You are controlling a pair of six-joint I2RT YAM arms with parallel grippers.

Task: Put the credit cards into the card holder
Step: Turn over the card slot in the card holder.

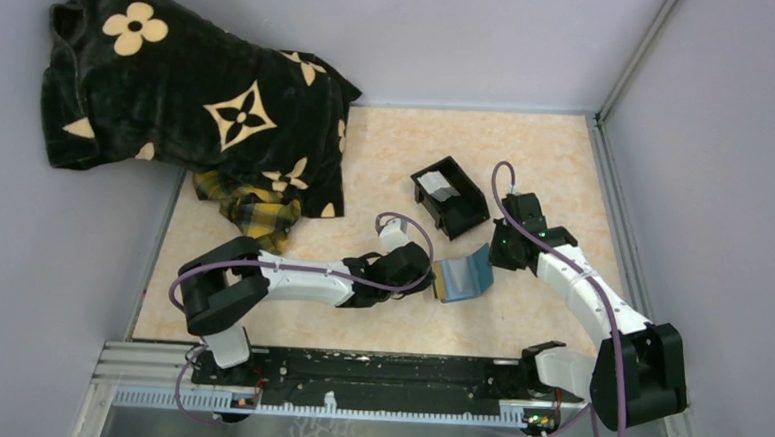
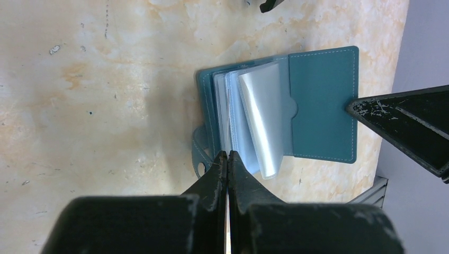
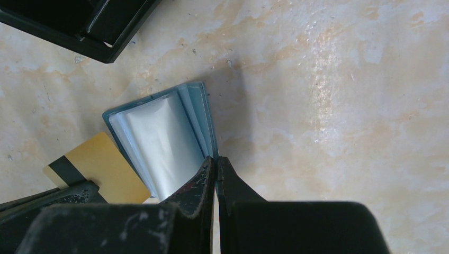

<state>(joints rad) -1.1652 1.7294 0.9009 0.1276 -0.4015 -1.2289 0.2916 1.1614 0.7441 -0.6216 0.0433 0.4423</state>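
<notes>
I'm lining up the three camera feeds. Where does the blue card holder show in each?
Top external: card holder, just right of centre.
Left wrist: card holder right of centre, open.
Right wrist: card holder left of centre.
Shared landmark: right gripper, tip at its edge.

card holder [image 2: 323,100]: blue, open, sleeves fanned | credit card [image 3: 100,166]: tan, black-striped, just beside

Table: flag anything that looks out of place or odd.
A black flowered blanket is heaped over the far left corner, with yellow plaid cloth poking out beneath; neither belongs to a card job. The wallet lies open, its clear sleeves fanned up, which suits the task.
</notes>
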